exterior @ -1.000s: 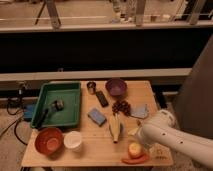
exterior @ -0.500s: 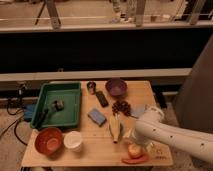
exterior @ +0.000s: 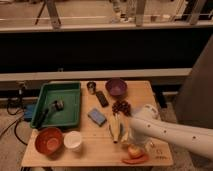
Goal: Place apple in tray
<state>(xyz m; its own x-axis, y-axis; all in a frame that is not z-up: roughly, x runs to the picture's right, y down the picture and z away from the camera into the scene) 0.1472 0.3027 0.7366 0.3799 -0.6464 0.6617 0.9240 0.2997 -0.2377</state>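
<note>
Wooden tabletop [exterior: 95, 145], dark wall [exterior: 100, 52] behind. We log the gripper [exterior: 131, 132] near the apple [exterior: 134, 150] at 5 o'clock; jaws: open.

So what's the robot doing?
It's going for the apple. Its white arm reaches in from the right over the table, and the gripper is down low beside the apple, near the front edge by the carrot. The apple looks to be sitting on the table, not lifted yet. The tray it should go in is on the left side.
</note>
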